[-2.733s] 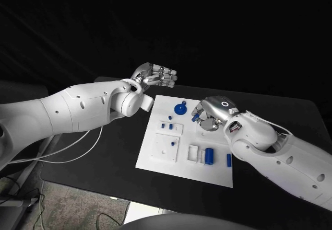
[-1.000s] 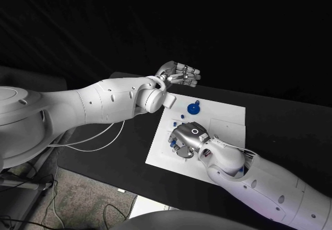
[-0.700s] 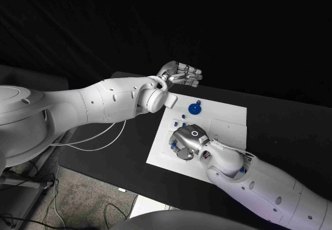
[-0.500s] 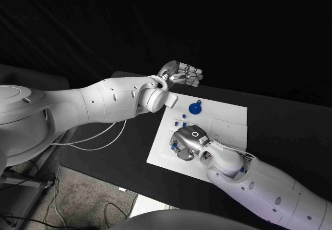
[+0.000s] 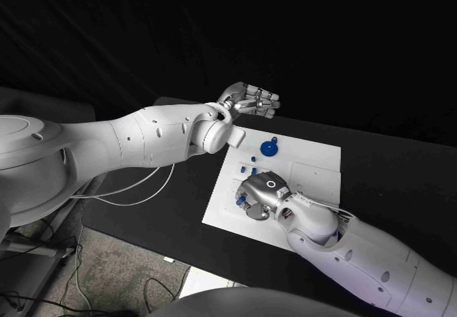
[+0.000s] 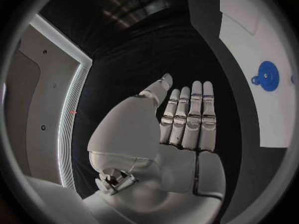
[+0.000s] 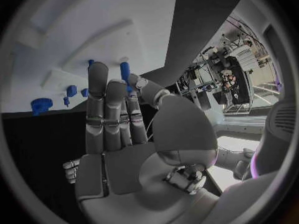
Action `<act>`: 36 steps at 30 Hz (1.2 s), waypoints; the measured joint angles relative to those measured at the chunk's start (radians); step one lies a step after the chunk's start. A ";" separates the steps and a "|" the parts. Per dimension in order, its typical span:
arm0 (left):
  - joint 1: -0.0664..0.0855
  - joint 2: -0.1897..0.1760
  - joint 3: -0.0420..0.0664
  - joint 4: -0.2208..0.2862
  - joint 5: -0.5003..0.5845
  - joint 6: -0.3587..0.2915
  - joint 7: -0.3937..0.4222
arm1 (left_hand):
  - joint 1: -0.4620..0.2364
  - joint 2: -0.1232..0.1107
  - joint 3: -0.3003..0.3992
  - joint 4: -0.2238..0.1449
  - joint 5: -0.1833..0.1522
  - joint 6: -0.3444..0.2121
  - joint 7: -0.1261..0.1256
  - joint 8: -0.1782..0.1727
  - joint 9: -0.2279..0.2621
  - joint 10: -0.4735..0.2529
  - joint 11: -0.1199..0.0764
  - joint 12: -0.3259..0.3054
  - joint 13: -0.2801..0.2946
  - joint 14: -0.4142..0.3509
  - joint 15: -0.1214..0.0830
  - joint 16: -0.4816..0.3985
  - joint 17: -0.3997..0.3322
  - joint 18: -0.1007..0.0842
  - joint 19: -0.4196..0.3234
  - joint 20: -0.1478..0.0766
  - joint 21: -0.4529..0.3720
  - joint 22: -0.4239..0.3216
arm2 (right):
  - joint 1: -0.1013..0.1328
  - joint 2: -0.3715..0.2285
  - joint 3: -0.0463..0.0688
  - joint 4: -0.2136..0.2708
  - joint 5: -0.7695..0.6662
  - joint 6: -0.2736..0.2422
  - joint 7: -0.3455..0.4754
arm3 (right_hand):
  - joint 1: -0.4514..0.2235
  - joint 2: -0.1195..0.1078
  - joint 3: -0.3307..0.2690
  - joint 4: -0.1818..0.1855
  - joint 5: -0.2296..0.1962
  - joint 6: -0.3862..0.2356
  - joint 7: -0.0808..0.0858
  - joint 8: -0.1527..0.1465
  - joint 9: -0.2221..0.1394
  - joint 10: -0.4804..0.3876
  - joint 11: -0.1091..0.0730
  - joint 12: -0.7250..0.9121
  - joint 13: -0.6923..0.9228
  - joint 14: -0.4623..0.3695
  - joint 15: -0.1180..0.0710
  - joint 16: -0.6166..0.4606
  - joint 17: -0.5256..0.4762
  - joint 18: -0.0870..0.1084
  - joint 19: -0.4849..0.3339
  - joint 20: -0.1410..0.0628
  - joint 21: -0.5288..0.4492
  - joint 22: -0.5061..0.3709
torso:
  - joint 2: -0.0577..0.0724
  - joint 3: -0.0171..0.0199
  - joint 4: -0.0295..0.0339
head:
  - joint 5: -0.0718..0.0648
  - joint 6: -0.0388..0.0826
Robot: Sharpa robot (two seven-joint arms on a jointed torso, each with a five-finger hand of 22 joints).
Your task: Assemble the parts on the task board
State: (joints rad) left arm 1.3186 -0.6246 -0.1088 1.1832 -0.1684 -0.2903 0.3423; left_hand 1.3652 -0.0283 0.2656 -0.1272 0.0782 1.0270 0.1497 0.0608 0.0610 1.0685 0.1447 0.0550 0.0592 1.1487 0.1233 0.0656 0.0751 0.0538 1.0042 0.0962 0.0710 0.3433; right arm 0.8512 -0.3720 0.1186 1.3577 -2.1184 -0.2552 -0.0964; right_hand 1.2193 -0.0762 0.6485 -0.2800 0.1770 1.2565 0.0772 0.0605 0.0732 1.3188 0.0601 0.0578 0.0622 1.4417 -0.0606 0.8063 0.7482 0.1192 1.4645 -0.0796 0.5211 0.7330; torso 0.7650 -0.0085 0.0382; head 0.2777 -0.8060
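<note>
The white task board (image 5: 310, 158) lies in the middle of the black table. A blue gear (image 5: 269, 148) sits at its far end, with small blue pegs (image 5: 253, 160) just nearer. My right hand (image 5: 259, 195) hovers low over the board's near left part, covering the pieces beneath. In the right wrist view its fingers are stretched out, and its thumb and one finger seem to pinch a blue peg (image 7: 124, 70). My left hand (image 5: 250, 100) hangs beyond the board's far left corner, holding nothing. Its fingers are straight, the thumb apart (image 6: 181, 129).
Black table (image 5: 400, 172) stretches to the right of the board. White raised blocks (image 7: 59, 77) stand on the board near the blue gear (image 7: 42, 105) and short pegs (image 7: 72, 90). The left forearm (image 5: 142, 142) spans the table's left side. The gear (image 6: 268, 75) sits on the board (image 6: 261, 40).
The camera has shifted. Over 2.7 s my right hand moved from beside the gear to the board's near left part; in the last second it barely moved. My left hand stays put.
</note>
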 measured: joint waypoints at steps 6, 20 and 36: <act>0.000 0.000 0.000 -0.001 0.000 0.000 0.000 | 0.000 0.000 0.000 0.000 0.000 0.000 0.000 0.000 0.000 0.000 0.000 0.000 0.000 0.000 0.000 0.000 0.000 0.000 0.000 0.000 0.000 0.000 | -0.001 -0.007 0.000 0.005 0.000 0.000 0.000 | 0.000 0.000 0.000 0.000 -0.003 0.000 0.000 0.000 0.000 0.000 0.000 0.000 0.000 0.000 0.000 0.000 0.000 0.000 0.000 0.000 0.000 0.000 | 0.000 0.0001 0.0000 | 0.002 -0.002; 0.000 -0.001 0.000 -0.003 0.000 0.003 -0.001 | -0.004 0.004 -0.007 -0.007 0.000 0.000 0.000 0.000 0.000 0.000 0.000 0.000 0.000 0.000 0.000 0.000 0.000 0.000 0.004 0.004 0.000 -0.006 | -0.006 -0.019 -0.001 0.018 0.000 0.000 -0.002 | 0.001 0.001 -0.001 -0.001 -0.004 0.000 0.000 -0.003 0.001 -0.002 -0.002 -0.002 0.000 0.000 0.000 0.000 0.000 0.000 0.001 -0.004 0.000 0.001 | 0.000 0.0007 -0.0009 | 0.000 -0.003; 0.000 -0.001 0.000 -0.003 0.000 0.005 -0.001 | -0.003 0.003 -0.007 -0.007 0.000 0.000 0.000 0.000 0.000 0.000 0.000 0.000 0.000 0.000 0.000 0.000 0.000 0.000 0.004 0.004 0.000 -0.009 | -0.007 -0.022 0.000 0.020 0.000 0.003 -0.007 | 0.001 0.001 -0.003 -0.003 -0.007 -0.001 0.000 0.000 0.001 0.001 0.001 0.000 0.000 0.002 0.002 0.000 0.000 0.000 0.000 -0.004 0.000 0.002 | 0.000 0.0001 -0.0013 | -0.005 -0.002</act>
State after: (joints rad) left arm 1.3182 -0.6260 -0.1088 1.1801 -0.1681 -0.2848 0.3410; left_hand 1.3617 -0.0248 0.2587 -0.1341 0.0782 1.0270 0.1497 0.0608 0.0610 1.0685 0.1447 0.0550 0.0592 1.1487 0.1233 0.0656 0.0751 0.0538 1.0078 0.0999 0.0710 0.3348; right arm 0.8441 -0.3935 0.1182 1.3773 -2.1185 -0.2518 -0.1033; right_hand 1.2204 -0.0755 0.6457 -0.2829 0.1703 1.2559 0.0772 0.0609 0.0742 1.3202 0.0613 0.0579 0.0619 1.4435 -0.0587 0.8063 0.7483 0.1194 1.4650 -0.0838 0.5211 0.7346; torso 0.7646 -0.0084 0.0368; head 0.2729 -0.8077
